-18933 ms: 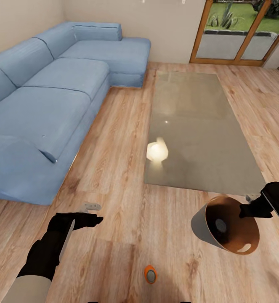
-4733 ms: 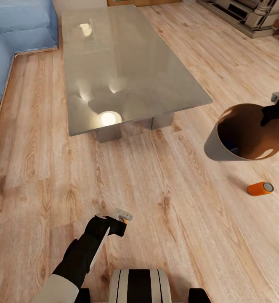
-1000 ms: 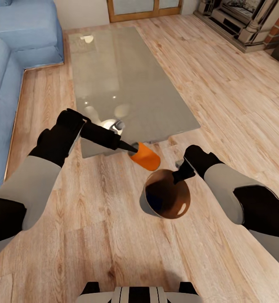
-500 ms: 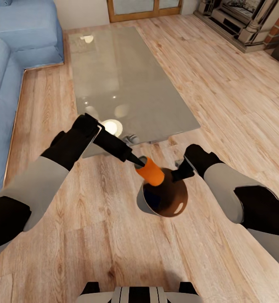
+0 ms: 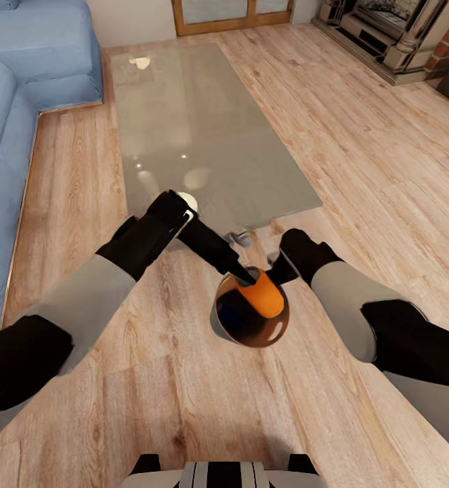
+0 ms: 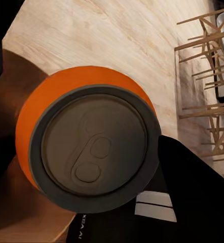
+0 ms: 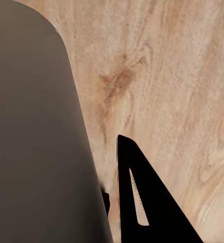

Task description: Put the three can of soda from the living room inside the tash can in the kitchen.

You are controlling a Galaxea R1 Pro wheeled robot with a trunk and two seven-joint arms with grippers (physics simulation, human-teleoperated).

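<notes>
- One orange soda can, held over the bin's mouth; its grey end faces the left wrist camera.
- One grey trash can with a glossy brown inside.
- Two black grippers: left gripper, right gripper.
- One glass coffee table.
- One blue sofa.
- One brick fireplace.

No readable text, labels, brands or numbers in any view, except a few letters on the left gripper. Soda can lid blank: embossed pull tab only, no print. Small white marking on dark left gripper body at frame edge, cut off, partly legible. Orange can side plain, no label.
</notes>
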